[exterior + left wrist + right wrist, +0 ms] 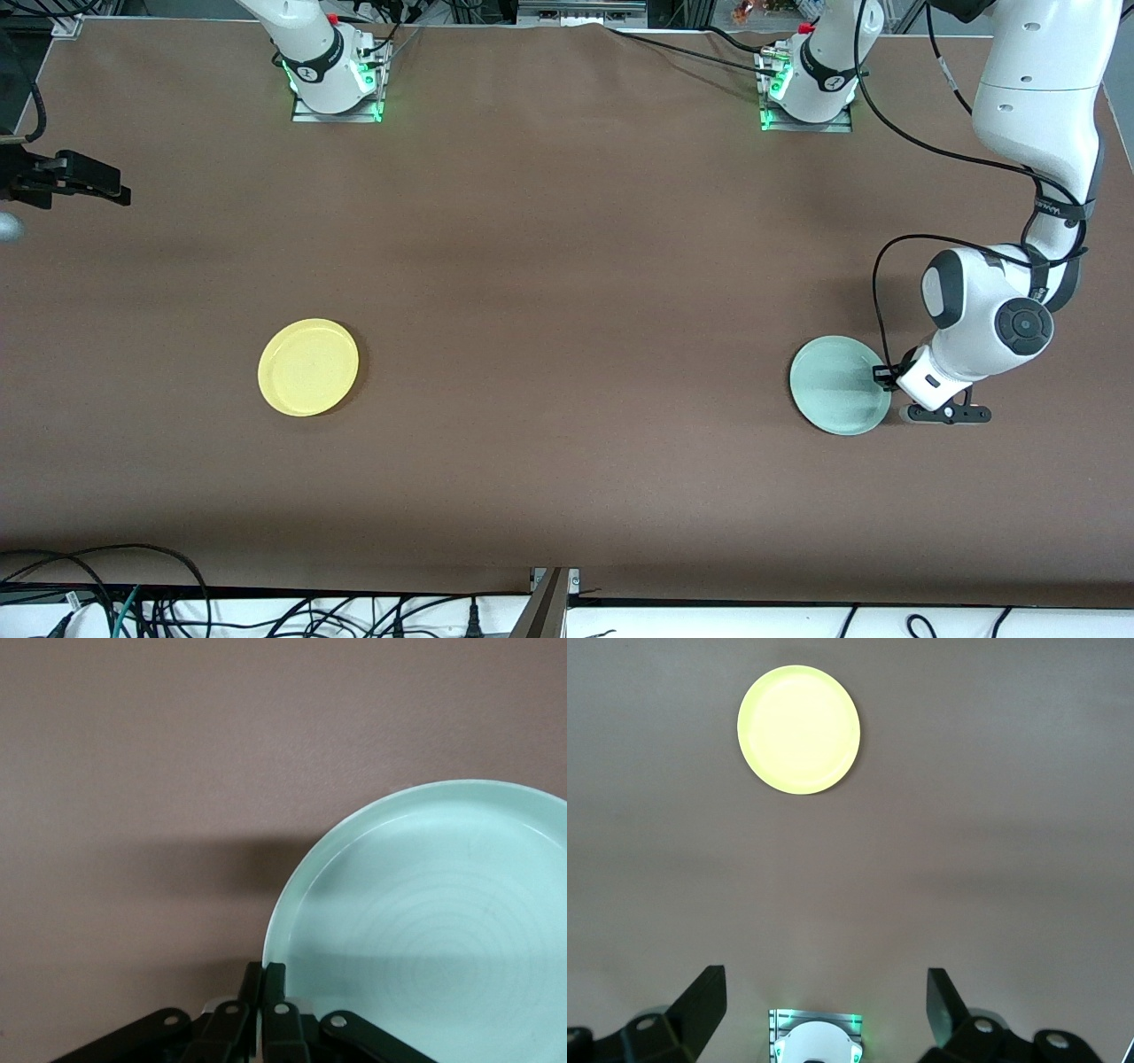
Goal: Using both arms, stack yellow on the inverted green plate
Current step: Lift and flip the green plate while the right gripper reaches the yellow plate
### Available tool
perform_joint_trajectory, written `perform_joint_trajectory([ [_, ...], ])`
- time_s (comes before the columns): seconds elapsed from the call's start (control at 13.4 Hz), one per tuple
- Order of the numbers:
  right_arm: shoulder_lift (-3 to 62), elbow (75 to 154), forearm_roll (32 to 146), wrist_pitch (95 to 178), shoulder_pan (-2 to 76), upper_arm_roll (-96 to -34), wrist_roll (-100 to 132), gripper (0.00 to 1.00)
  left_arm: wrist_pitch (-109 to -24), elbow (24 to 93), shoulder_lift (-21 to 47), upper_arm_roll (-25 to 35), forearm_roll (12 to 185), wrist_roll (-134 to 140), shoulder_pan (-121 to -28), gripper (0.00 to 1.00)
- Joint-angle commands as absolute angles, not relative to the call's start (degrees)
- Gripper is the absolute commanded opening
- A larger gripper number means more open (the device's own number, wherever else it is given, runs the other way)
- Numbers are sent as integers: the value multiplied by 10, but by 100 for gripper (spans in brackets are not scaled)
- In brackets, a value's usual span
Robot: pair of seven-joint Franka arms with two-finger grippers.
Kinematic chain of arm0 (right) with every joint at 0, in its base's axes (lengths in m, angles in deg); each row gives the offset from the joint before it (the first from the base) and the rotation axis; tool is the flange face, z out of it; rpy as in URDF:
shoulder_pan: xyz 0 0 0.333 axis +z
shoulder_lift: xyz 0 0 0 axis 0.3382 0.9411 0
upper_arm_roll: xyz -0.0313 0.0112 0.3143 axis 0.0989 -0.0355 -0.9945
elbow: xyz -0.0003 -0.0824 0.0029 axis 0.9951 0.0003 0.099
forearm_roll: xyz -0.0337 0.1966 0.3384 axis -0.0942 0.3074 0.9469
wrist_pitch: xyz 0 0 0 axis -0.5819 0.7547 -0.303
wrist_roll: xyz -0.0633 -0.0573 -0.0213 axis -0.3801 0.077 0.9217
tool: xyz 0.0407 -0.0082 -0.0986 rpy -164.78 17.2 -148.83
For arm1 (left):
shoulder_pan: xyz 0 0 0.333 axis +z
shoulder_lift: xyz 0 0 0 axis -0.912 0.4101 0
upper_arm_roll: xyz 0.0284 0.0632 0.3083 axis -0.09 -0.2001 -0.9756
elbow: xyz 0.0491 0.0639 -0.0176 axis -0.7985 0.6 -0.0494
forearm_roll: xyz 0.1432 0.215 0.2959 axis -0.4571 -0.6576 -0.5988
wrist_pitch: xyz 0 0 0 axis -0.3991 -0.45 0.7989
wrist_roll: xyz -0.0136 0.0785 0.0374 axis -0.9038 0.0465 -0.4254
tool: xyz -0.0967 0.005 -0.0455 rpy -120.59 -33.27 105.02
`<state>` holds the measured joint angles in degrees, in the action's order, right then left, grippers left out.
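The green plate (837,385) lies flat at the lower right of the front view, hollow side up; being round, it has no long axis. The left gripper (883,376) is at the plate's edge toward the left arm's end of the table, its fingers (275,979) closed on the rim. The yellow plate (308,367) lies flat at the lower left, also rim up, well apart from the green one. The right gripper (824,1001) waits high over the table, fingers wide apart, holding nothing.

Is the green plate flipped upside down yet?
No, the green plate lies rim up, its hollow showing, with the left hand shut on its edge.
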<state>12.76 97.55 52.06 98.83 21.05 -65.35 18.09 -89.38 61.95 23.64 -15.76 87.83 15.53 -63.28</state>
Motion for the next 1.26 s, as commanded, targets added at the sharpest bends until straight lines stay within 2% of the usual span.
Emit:
perform_joint_trajectory([
  [0.0,132,966,518,986,206,-657,182,100,-886,587,232,-157,855,196,-635,0],
  [0.22,132,966,518,986,206,-657,182,100,-829,561,204,-157,853,239,-643,0],
  [0.45,132,966,518,986,206,-657,182,100,-774,504,204,-157,821,256,-663,0],
  [0.67,132,966,518,986,206,-657,182,100,-668,439,200,-156,819,248,-697,0],
  [0.97,134,966,518,986,206,-657,188,100,-483,340,199,-156,702,94,-815,0],
  [1.19,139,966,519,986,206,-656,187,100,-412,324,200,-160,644,27,-912,0],
])
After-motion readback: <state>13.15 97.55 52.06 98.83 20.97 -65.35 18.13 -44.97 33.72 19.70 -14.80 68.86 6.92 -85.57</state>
